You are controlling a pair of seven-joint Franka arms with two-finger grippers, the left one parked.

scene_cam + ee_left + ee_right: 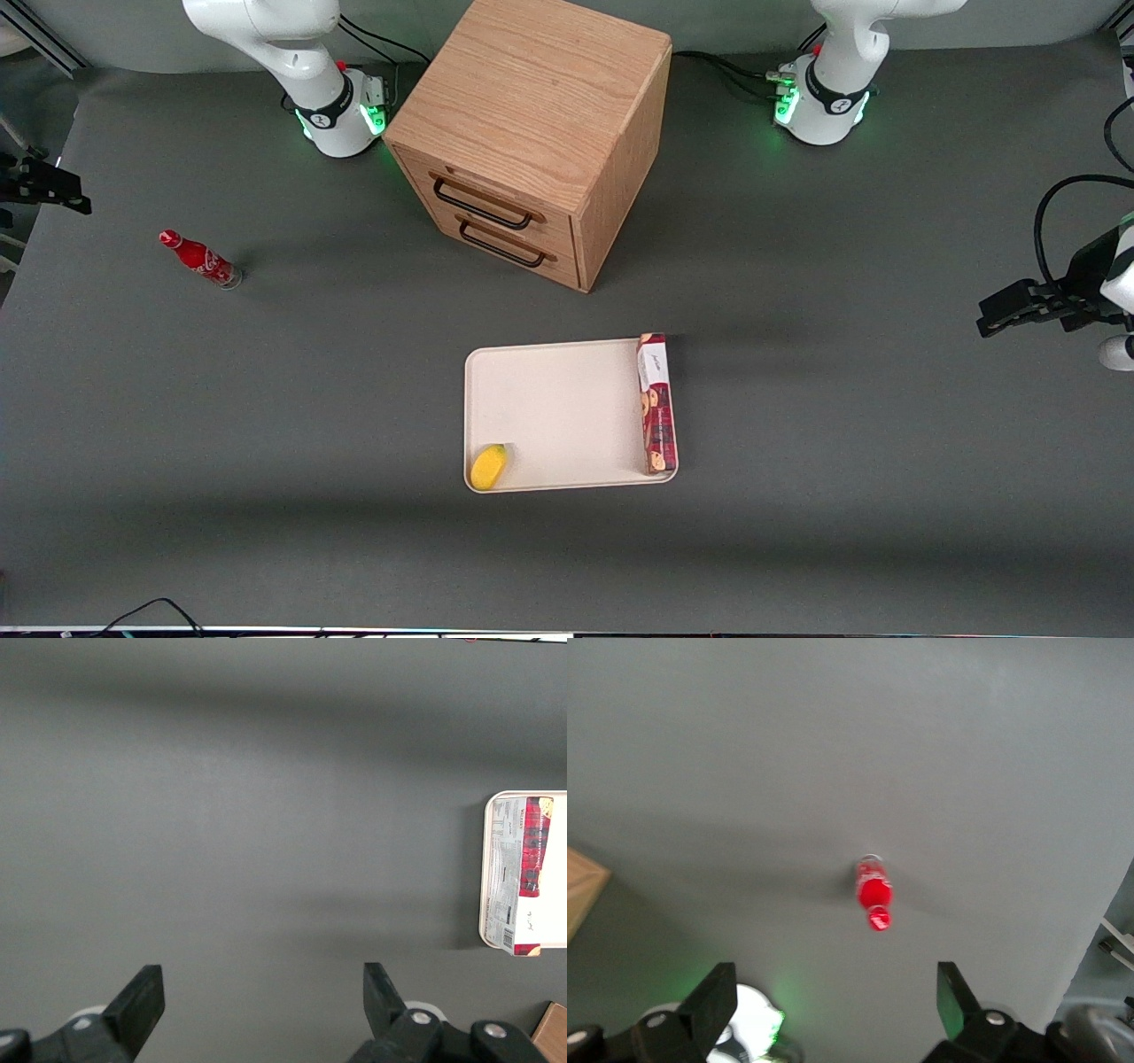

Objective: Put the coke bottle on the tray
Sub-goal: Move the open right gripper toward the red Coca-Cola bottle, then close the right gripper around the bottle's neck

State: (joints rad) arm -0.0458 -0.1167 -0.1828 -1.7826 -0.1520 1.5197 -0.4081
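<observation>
Grey mat, working arm's end: bottle (199,259) stands upright, alone, well apart from the tray (558,412) (box and a yellow item already on it). My gripper (833,1010) hangs high above, fingers spread wide, holding nothing. Bottle sits straight below, btwn the fingers' line, cap up, so I'd say descend vertically.

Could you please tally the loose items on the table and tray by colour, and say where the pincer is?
Red: 2, the coke bottle and the biscuit box
Yellow: 1, a fruit-like item
Cream-white: 1, the tray
Total: 4
The pincer hangs open above the bottle.
</observation>
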